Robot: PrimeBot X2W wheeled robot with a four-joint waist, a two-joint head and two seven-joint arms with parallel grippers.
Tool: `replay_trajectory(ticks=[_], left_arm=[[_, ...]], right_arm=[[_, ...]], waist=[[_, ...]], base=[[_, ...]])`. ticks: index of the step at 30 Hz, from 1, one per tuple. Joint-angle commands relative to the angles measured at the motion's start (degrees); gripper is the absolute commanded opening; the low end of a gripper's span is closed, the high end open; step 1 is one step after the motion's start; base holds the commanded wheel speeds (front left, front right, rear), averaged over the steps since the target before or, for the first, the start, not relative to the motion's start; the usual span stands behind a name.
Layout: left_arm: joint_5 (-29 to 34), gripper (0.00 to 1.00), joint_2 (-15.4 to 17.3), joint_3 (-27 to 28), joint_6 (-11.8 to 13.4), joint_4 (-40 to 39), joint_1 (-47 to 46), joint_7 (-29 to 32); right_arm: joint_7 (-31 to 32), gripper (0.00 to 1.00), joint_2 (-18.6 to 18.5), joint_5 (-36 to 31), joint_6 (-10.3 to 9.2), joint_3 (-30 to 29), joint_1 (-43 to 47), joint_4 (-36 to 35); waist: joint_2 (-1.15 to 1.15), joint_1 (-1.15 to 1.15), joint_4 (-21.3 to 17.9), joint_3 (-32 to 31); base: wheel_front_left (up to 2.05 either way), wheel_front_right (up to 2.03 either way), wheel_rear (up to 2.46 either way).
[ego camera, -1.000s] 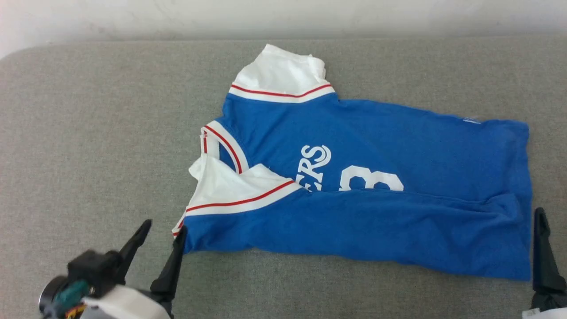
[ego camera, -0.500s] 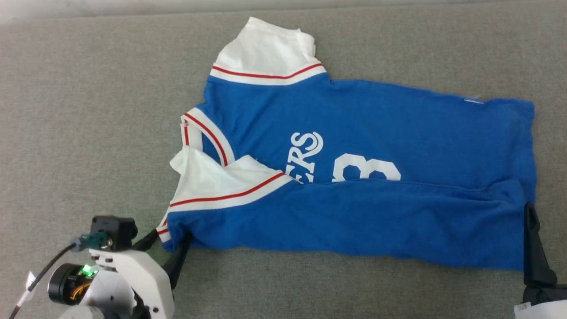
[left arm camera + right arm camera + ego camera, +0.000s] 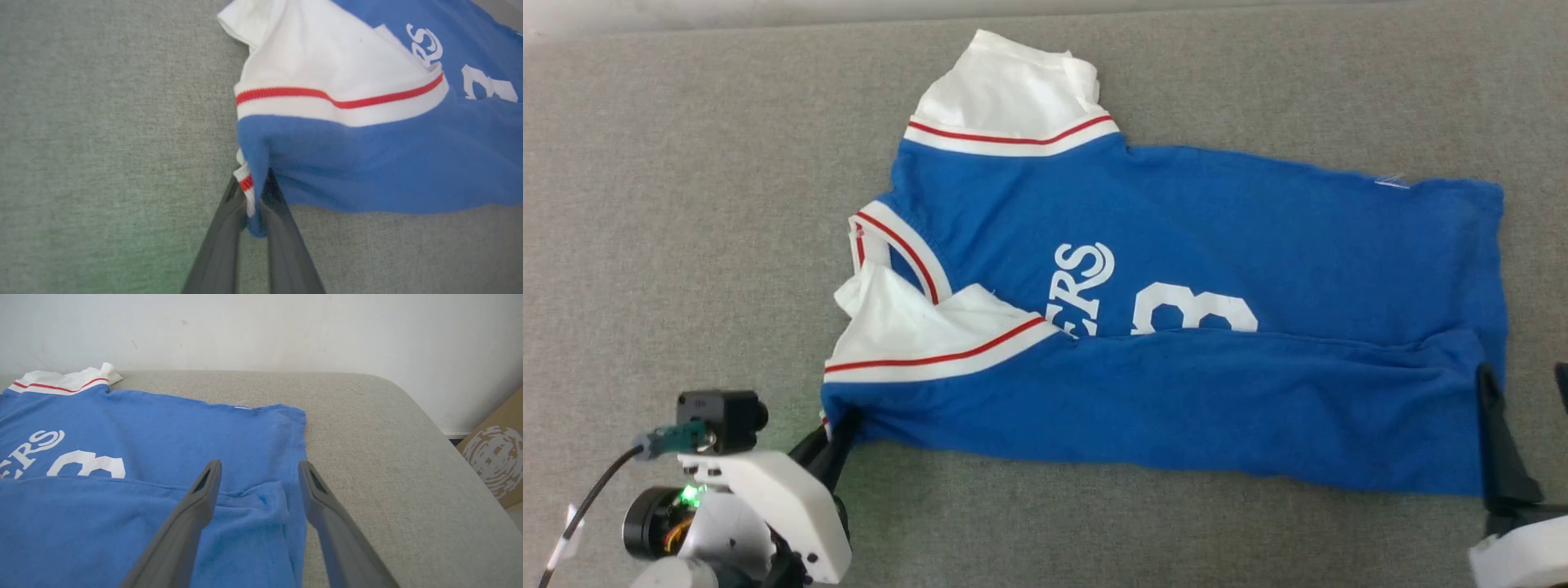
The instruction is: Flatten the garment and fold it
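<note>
Nearest the robot, the left gripper (image 3: 255,192) is pinched shut on the near shoulder-end corner of the garment (image 3: 1217,245). Blue cloth and a scrap of red-striped trim are caught between its fingers, and the corner is drawn up into a small peak. On the other side, the right gripper (image 3: 259,465) stands wide apart and holds nothing. One of its fingers is over the blue cloth just inside the hem-end corner, and the other is past the edge, above the grey padded surface (image 3: 686,204).

The shirt lies lengthwise across that surface, collar (image 3: 898,249) to the robot's left and hem to its right. Its near long side is turned in over the front, hiding the lower half of the white lettering (image 3: 1082,286) and the number (image 3: 1192,310).

I judge this to be the grasping step of a lengthwise move, with one corner secured and the other not yet. The next move calls for the right fingers to close on the hem corner through both layers. After that the two arms should travel together so the edge stays taut.

The shirt's own disorder is what stands in the way — the near sleeve (image 3: 907,335) lies crumpled across the collar, and a ridge puckers near the hem. Further off, the far sleeve (image 3: 1005,90) points toward the wall (image 3: 245,326). A cardboard box (image 3: 494,457) sits beyond the rounded right end of the surface, well apart from the work.
</note>
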Motion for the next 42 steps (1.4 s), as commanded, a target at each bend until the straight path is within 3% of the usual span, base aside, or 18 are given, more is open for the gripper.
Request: replay_trajectory(ticks=[1,8,18,19,20,21,30,36,42], left_arm=[[-0.27,0.0,-0.07,0.46,0.76,-0.6,1.6,-0.45],[-0.25,0.0,0.38,0.85,1.64,-4.26,3.6,-0.89],[0.33,0.0,0.46,0.29,1.66,-5.03,2.09,-0.59],[0.37,0.0,0.48,0.28,1.69,-5.01,1.91,-0.54],[0.38,0.0,0.48,0.29,1.73,-5.0,1.74,-0.5],[0.35,0.0,0.45,0.3,1.75,-4.98,1.57,-0.48],[-1.94,0.0,1.87,2.7,1.85,-6.55,3.26,-0.18],[-4.97,0.0,4.51,4.51,3.26,-9.43,8.26,3.42],[-8.49,0.0,4.81,4.85,5.06,-11.63,15.35,5.99]], right_arm=[[2.28,1.0,0.14,0.73,-0.05,-1.25,-0.5,-0.53],[18.9,1.0,0.14,3.91,-0.05,-7.85,0.43,0.45],[31.08,1.0,0.14,6.22,-0.05,-7.96,0.53,6.05],[31.66,0.76,0.14,6.96,-0.05,-7.96,0.37,6.37],[31.84,0.32,0.14,7.65,-0.05,-8.28,0.05,6.54],[31.96,0.0,0.14,7.78,-0.05,-8.34,-0.19,6.49],[30.64,0.0,0.14,7.38,-0.05,-8.54,-2.61,2.44],[31.94,0.0,0.14,7.56,-0.05,-9.39,-2.18,1.0],[33.3,0.0,0.14,7.7,-0.05,-10.33,1.28,1.24]], waist=[[0.0,-0.01,0.38,-0.34],[0.0,-0.01,0.99,0.58],[0.0,-0.01,1.52,3.0],[0.0,-0.01,1.55,3.06],[0.0,-0.01,1.58,3.07],[0.0,-0.01,1.62,3.01],[0.0,-0.01,1.06,0.1],[0.0,-0.01,1.02,-2.01],[0.0,-0.01,1.63,-2.98]], base=[[0.0,0.0,0.0],[0.0,0.0,0.0],[0.0,0.0,0.0],[0.0,0.0,0.0],[0.0,0.0,0.0],[0.0,0.0,0.0],[0.0,0.0,0.0],[0.0,0.0,0.0],[0.0,0.0,0.0]])
